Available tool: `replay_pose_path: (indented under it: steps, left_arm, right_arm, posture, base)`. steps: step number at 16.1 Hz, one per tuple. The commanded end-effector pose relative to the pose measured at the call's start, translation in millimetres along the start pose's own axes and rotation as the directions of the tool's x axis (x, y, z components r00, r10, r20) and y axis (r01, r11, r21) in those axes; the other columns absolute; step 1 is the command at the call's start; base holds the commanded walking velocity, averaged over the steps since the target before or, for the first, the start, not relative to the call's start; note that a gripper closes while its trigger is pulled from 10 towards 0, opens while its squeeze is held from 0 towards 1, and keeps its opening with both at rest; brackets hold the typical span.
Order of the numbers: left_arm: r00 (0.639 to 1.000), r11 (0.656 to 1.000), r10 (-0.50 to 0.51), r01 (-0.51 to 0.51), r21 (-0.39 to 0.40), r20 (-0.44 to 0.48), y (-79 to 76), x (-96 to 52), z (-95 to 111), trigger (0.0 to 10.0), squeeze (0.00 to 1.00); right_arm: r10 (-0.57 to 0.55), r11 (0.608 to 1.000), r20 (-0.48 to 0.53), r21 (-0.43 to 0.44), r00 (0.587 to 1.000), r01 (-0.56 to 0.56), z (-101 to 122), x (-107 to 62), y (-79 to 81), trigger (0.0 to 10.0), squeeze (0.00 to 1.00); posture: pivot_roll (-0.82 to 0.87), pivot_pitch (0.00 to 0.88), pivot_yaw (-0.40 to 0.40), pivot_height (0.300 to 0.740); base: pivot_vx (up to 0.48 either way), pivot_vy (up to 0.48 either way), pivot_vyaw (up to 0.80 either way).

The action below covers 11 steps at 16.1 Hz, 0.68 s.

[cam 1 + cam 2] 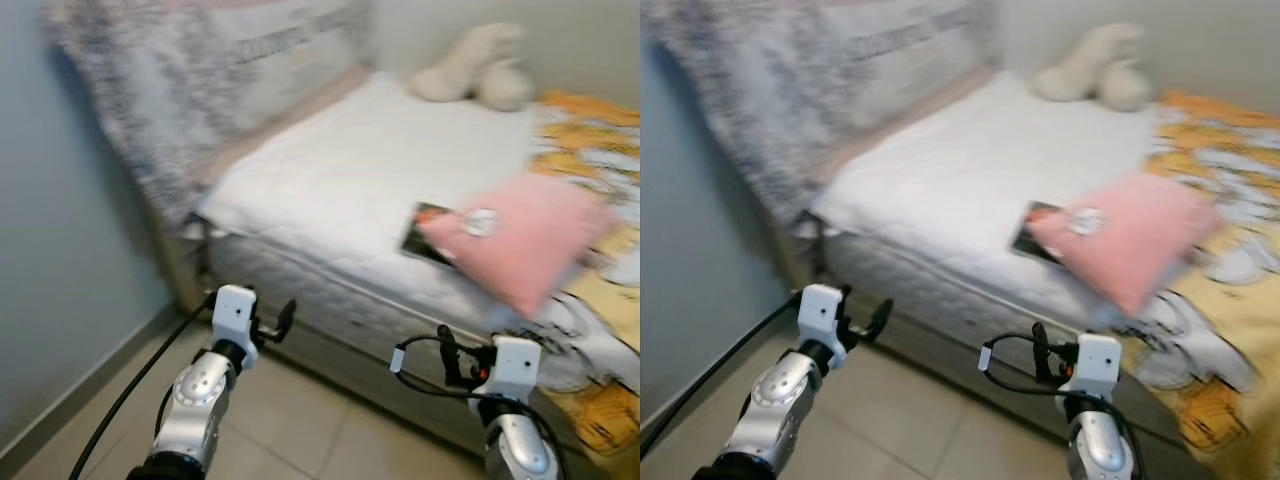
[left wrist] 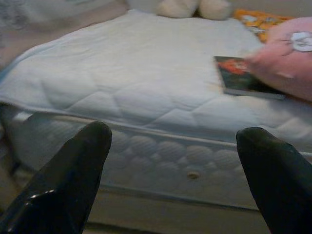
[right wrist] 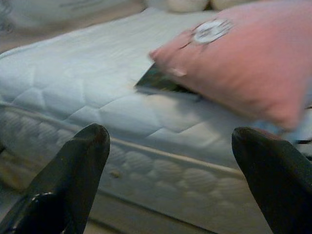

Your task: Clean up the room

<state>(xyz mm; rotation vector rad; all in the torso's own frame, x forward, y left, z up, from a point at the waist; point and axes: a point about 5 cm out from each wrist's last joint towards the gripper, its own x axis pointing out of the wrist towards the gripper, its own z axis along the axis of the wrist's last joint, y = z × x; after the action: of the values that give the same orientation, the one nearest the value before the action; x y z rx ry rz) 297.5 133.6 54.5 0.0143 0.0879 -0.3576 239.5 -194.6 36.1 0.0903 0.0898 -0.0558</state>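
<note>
A bed with a bare white mattress (image 1: pixel 330 170) stands before me. On it a pink pillow (image 1: pixel 520 240) lies partly over a dark book (image 1: pixel 425 232). A cream plush toy (image 1: pixel 480 65) sits at the far end. My left gripper (image 1: pixel 272 325) hovers over the floor, short of the mattress side, and its fingers (image 2: pixel 73 180) stand open with nothing between them. My right gripper (image 1: pixel 445 360) is held at the same height below the pillow (image 3: pixel 243 63) and the book (image 3: pixel 161 82). It is open and holds nothing.
A yellow patterned blanket (image 1: pixel 590 150) covers the bed's right side and hangs over its edge. A grey patterned cushion (image 1: pixel 190 70) leans at the bed's left end. A blue-grey wall (image 1: pixel 50 280) runs along my left. Pale floor tiles (image 1: pixel 300 420) lie below the grippers.
</note>
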Motion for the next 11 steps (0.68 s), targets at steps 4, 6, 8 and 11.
replay_pose_path:
  steps: [4, 6, 8, 11]
  left_arm:
    - [0.989, 0.995, -0.094, 0.097, -0.015, 0.114, -22.6, 13.7, 26, 10.0, 0.0]
    - [0.991, 0.996, -0.083, 0.084, -0.008, 0.106, -16.8, 12.7, 25, 10.0, 0.0]
    - [0.997, 1.0, -0.002, 0.003, -0.013, 0.082, -7.1, 12.9, 23, 10.0, 0.0]
    - [0.993, 0.993, 0.116, -0.116, -0.007, 0.007, 5.7, 11.4, 13, 10.0, 0.0]
  right_arm:
    - [0.012, 0.997, 0.04, -0.071, 0.999, -0.009, 12, 8.7, 2.3, 10.0, 0.0]
    - [0.023, 0.997, 0.043, -0.073, 0.999, -0.02, 13, 8.6, 8.2, 10.0, 0.0]
    - [-0.003, 0.998, 0.026, -0.057, 1.0, 0.004, 9, 8.2, 3.5, 10.0, 0.0]
    - [-0.057, 0.998, 0.016, -0.04, 0.998, 0.057, 8, 5.9, -6.5, 10.0, 0.0]
  posture:
    - [0.09, 0.0, -0.012, 0.74]
    - [0.08, 0.0, -0.014, 0.74]
    - [0.08, 0.0, -0.011, 0.74]
    - [0.08, 0.0, -0.008, 0.74]
  base:
    - [0.31, 0.0, -0.33]
    - [0.472, 0.0, 0.0]
    - [0.236, 0.0, -0.74]
    - [0.0, 0.0, -0.64]
